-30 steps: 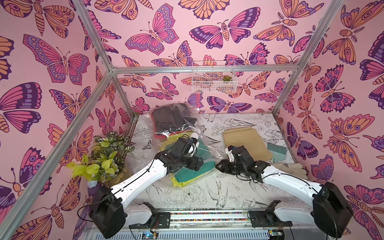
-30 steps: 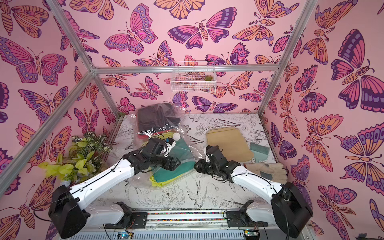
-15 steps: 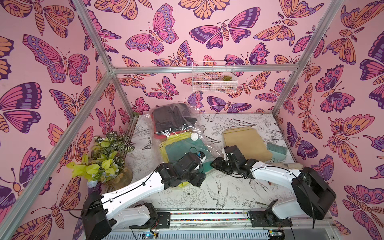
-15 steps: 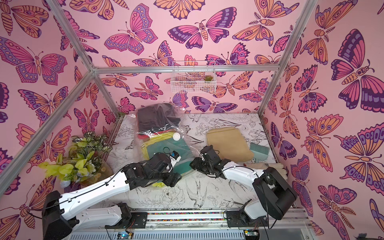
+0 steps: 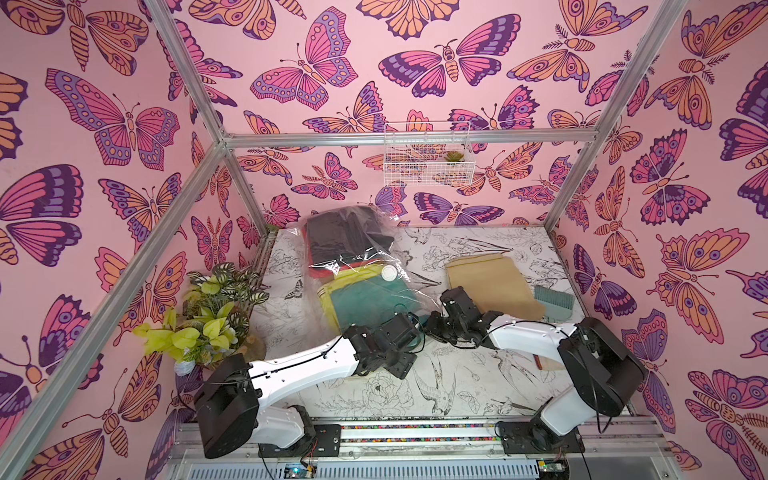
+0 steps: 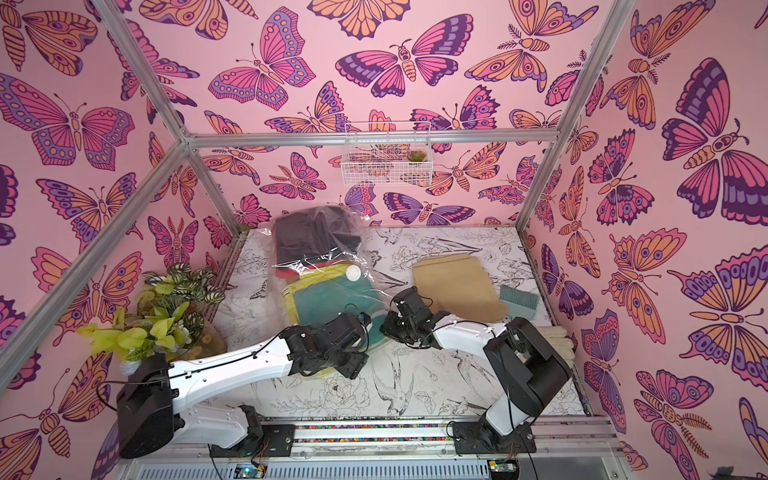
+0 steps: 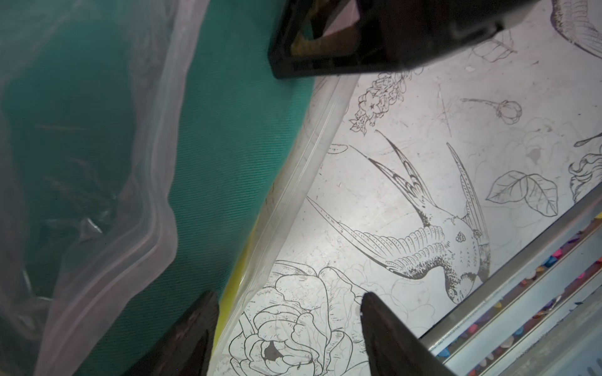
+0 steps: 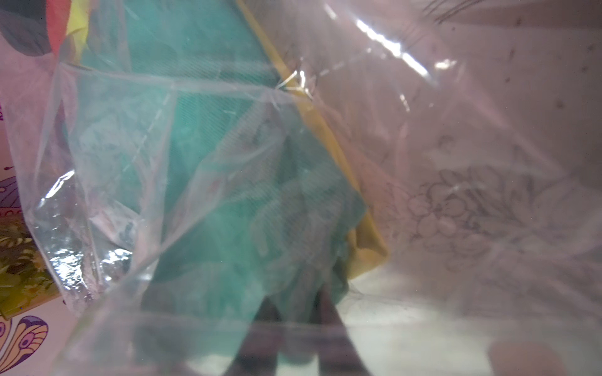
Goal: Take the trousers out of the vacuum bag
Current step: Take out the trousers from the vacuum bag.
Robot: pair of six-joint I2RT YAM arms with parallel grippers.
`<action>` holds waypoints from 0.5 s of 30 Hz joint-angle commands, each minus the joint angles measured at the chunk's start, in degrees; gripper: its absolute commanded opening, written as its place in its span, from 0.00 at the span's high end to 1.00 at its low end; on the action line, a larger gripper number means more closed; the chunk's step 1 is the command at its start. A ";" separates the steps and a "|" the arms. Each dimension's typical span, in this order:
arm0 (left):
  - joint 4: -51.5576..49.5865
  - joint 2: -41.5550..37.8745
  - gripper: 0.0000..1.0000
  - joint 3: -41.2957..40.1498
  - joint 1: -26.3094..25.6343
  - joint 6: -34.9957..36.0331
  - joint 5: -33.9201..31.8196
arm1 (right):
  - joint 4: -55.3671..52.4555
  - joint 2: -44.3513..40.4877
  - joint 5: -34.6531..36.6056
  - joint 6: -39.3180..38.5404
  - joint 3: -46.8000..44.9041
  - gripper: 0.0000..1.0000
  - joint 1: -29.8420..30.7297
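The table (image 5: 457,374) carries the vacuum bag (image 5: 361,257) left of centre, lying far to near with its open mouth at the near end, where both arms meet. The tan trousers (image 5: 494,286) lie outside it, on the far right of the table. Inside, the black trousers (image 5: 345,237) fill the far end. The teal trousers (image 5: 365,299) rest on the yellow trousers (image 5: 326,297) in the near half, just near of the white valve cap (image 5: 389,273).

The right gripper (image 8: 296,302) has its jaws close together with a fold of teal cloth between them. It looks like a pinch on the teal trousers, though film blurs the picture. The left gripper (image 7: 290,296) stands with its jaws apart, astride the bag's lower lip and gripping nothing.

The step in hand appears to be drawing the teal pair out. To do it well, the left jaws should probably close on that lip and pin it, so the bag does not travel with the cloth. The right should then pull low and steadily toward the near right. The risks are film caught in the pinch and the yellow pair dragging along.

Both top views give the layout, but the wrists hide the jaws. The left wrist view alone shows bare teal cloth between the bag's lips. The right wrist view alone shows the pinch.
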 commanded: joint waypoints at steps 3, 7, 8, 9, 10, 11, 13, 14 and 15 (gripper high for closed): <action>0.44 0.16 0.28 1.09 -1.19 -1.04 -0.74 | -4.35 -5.10 0.28 -1.54 2.86 0.99 -1.07; 0.37 0.44 0.27 1.10 -1.28 -1.17 -2.69 | -8.57 -9.48 -0.76 -2.93 3.55 1.00 -4.07; 0.37 0.45 0.24 1.14 -1.28 -1.36 -3.72 | -9.79 -10.70 -1.16 -3.48 3.69 1.00 -4.94; 0.38 0.44 0.21 1.18 -1.28 -1.40 -4.70 | -10.80 -11.92 -1.75 -3.90 3.66 1.00 -5.79; 0.43 0.53 0.20 1.26 -1.28 -1.39 -5.59 | -11.53 -12.88 -2.17 -4.12 3.69 1.00 -6.55; 0.41 0.77 0.19 1.48 -1.28 -1.14 -6.52 | -12.51 -13.90 -2.64 -4.46 3.79 1.00 -7.24; 0.33 1.12 0.16 1.93 -1.28 -1.06 -8.37 | -14.05 -15.41 -3.51 -5.13 3.86 1.00 -8.42; 0.44 1.22 0.14 2.25 -1.28 -0.90 -8.63 | -14.89 -16.04 -3.66 -5.52 3.96 1.00 -8.69; 0.45 1.44 0.12 2.63 -1.28 -0.75 -8.85 | -15.37 -16.54 -3.66 -5.82 3.88 1.00 -8.83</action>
